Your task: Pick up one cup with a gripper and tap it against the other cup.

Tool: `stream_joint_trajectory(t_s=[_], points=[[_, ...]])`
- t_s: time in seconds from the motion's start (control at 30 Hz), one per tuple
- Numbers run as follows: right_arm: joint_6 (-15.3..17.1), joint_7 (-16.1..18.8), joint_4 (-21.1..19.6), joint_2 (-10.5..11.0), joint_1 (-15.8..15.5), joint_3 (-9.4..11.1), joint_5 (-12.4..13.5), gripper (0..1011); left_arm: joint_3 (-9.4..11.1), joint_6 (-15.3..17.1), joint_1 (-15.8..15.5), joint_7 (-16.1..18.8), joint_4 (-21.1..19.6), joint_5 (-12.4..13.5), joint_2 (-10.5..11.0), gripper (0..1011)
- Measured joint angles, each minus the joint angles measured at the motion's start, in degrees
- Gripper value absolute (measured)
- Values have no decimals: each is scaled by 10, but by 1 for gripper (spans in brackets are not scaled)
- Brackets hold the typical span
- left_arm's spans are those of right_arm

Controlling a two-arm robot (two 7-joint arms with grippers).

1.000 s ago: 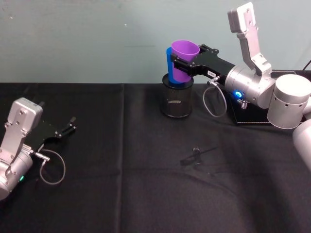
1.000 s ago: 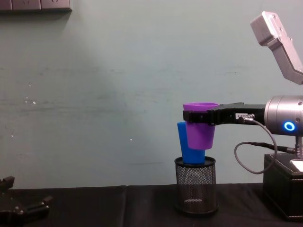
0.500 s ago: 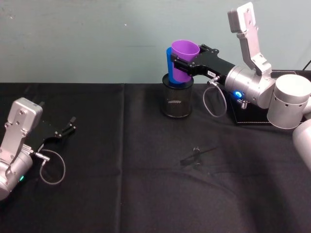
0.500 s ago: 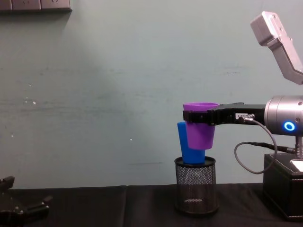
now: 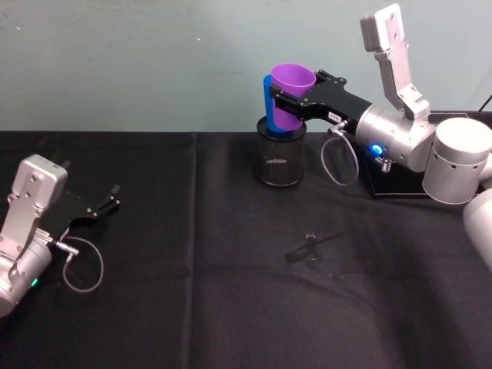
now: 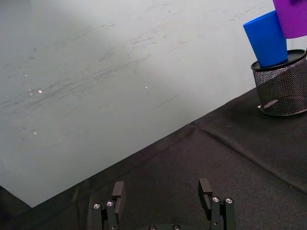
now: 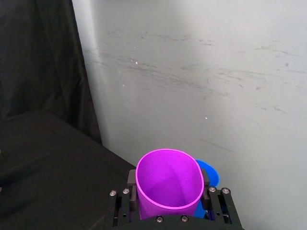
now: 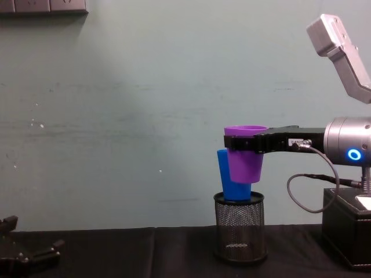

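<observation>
I'm looking down over the black counter (image 5: 231, 292) from the head, and low and side-on toward the wall (image 8: 116, 116) from the chest. The left wrist is watching from far off, the right wrist from just behind its jaws; all four are sharing the purple cup (image 5: 293, 78).

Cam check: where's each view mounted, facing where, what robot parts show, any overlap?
Head: high, looking down-forward at table; left pincer open at left, right pincer shut on purple cup.
Chest: low, level toward wall; right arm from right edge, left pincer tips bottom left.
Left wrist: over its own open fingers toward mesh holder with blue cup.
Right wrist: down into purple cup, own pincer around it.
Shared: all four see both cups.
</observation>
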Motion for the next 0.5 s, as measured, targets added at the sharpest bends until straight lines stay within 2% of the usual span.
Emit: stream_joint_trajectory(t_s=[0.5], points=[[0, 0, 0, 0, 0, 0, 0, 731, 0, 0, 0, 0, 0, 0, 0, 1000]])
